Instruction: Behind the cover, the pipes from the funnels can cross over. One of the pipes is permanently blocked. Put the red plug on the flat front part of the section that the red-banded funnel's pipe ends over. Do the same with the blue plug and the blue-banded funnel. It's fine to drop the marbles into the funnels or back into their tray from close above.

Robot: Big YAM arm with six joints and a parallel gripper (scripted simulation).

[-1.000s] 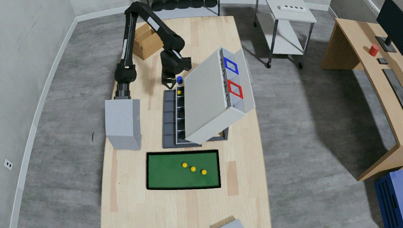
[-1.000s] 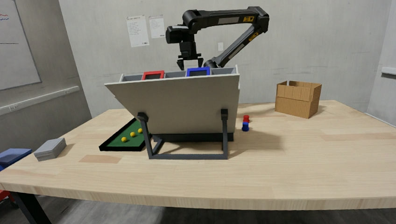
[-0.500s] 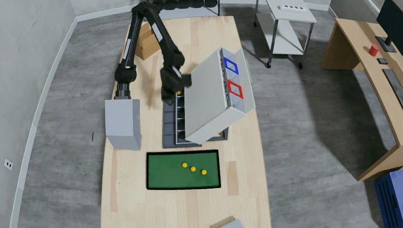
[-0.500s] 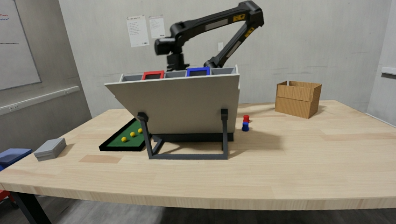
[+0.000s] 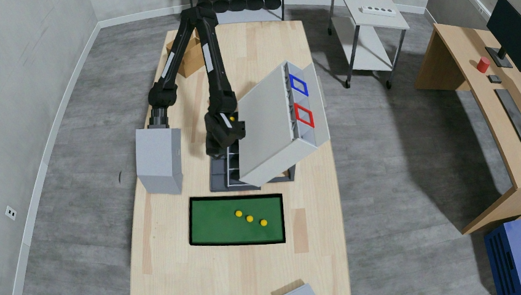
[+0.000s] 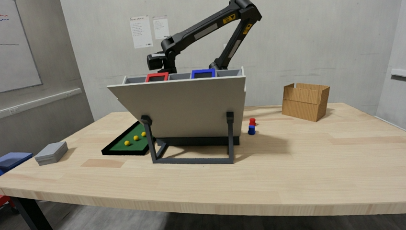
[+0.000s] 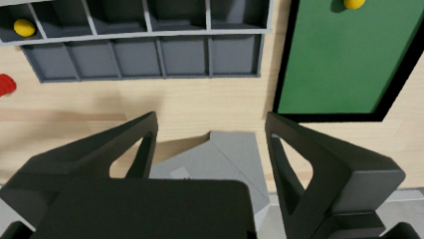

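My gripper [image 7: 211, 119] [image 5: 216, 147] is open and empty. It hangs above the bare table beside the row of sections. One yellow marble [image 7: 24, 27] [image 5: 231, 118] lies in the end section under the cover. The dark flat front parts [image 7: 139, 57] [image 5: 218, 174] are bare. The red plug [image 7: 5, 84] [image 6: 252, 121] and the blue plug [image 6: 251, 130] stand on the table past that end of the row. The red-banded funnel [image 5: 304, 115] [image 6: 156, 76] and the blue-banded funnel [image 5: 298, 84] [image 6: 203, 73] sit at the top of the slanted grey cover [image 5: 265, 120] [image 6: 185, 105]. Three marbles [image 5: 249, 218] [image 6: 135, 137] lie in the green tray [image 5: 212, 222] [image 7: 338, 70].
The arm's grey base box [image 5: 158, 160] [image 7: 224, 159] stands beside the section row, to one side of the gripper. A cardboard box [image 6: 306, 101] [image 5: 190, 60] is at the far end of the table. A small grey block [image 6: 51, 153] lies near the table's other end.
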